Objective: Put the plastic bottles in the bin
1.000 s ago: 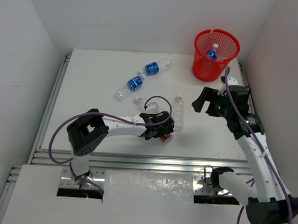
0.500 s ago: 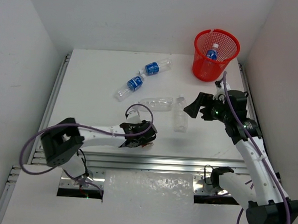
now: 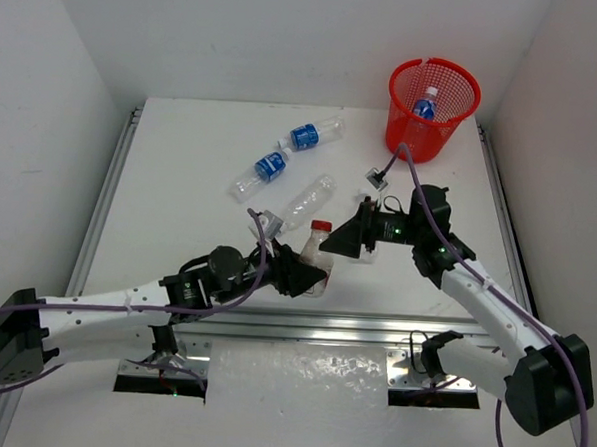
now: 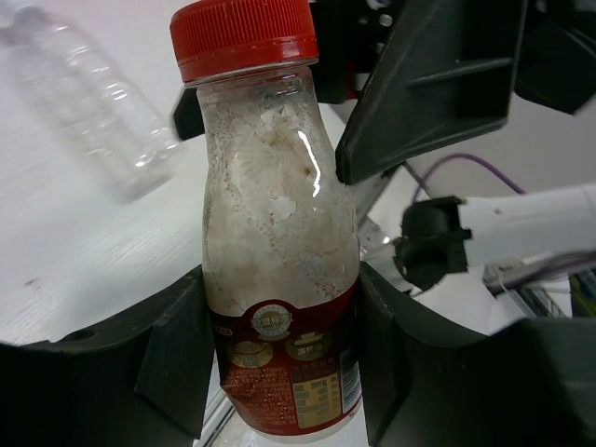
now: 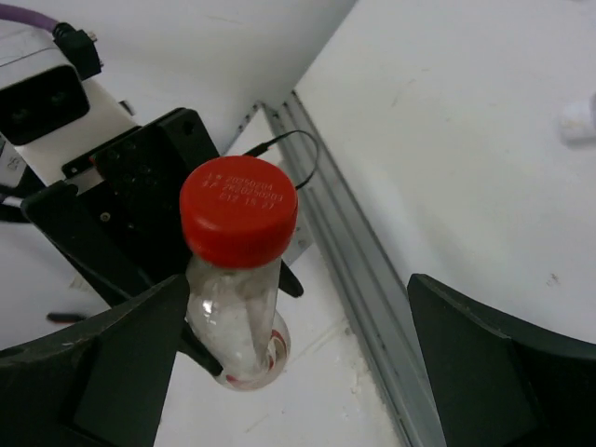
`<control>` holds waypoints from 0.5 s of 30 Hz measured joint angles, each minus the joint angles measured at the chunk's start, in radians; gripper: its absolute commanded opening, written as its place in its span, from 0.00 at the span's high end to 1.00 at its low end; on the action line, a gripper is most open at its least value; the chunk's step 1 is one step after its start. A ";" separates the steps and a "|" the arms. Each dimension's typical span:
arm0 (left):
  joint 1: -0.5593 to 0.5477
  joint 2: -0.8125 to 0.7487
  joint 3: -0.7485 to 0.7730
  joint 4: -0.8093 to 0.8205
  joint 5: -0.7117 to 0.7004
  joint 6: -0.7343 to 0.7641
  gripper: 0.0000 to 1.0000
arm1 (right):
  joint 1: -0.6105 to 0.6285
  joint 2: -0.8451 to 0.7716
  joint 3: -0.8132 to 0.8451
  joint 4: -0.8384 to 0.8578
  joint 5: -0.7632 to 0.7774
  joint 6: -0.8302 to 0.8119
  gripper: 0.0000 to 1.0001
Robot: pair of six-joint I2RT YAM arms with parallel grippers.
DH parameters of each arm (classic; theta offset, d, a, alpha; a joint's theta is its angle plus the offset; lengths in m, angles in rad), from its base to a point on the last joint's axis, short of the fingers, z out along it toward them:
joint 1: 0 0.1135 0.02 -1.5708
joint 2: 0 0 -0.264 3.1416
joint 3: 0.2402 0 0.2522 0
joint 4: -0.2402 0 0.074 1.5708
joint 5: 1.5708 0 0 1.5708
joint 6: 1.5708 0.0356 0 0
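Note:
My left gripper (image 3: 304,275) is shut on the red-capped, red-labelled plastic bottle (image 3: 317,248), held upright off the table near the front middle. In the left wrist view both fingers (image 4: 177,363) press the bottle (image 4: 279,233) at its label. My right gripper (image 3: 350,243) stands open right beside the cap, and its wrist view shows the bottle (image 5: 239,214) between its wide-spread fingers (image 5: 494,363), untouched. The red mesh bin (image 3: 456,87) stands at the back right with a blue-labelled bottle (image 3: 425,106) inside.
Two blue-labelled bottles (image 3: 305,136) (image 3: 267,167) lie at the back middle. A plain clear bottle (image 3: 308,198) lies just behind the grippers. Aluminium rails (image 3: 373,328) run along the table's front edge, and white walls close in the sides.
The left gripper shut on the red-capped bottle and raised it. The right arm swung left until its open jaws reached the cap.

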 measured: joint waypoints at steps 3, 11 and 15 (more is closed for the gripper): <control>0.001 0.002 -0.016 0.095 0.107 0.065 1.00 | 0.037 -0.008 -0.004 0.073 -0.030 0.019 0.22; 0.001 0.039 -0.018 0.168 0.161 0.138 0.46 | 0.074 -0.011 -0.014 0.200 -0.125 0.116 1.00; -0.004 0.080 0.055 0.097 0.084 0.153 0.07 | 0.071 -0.014 -0.021 0.176 -0.119 0.105 1.00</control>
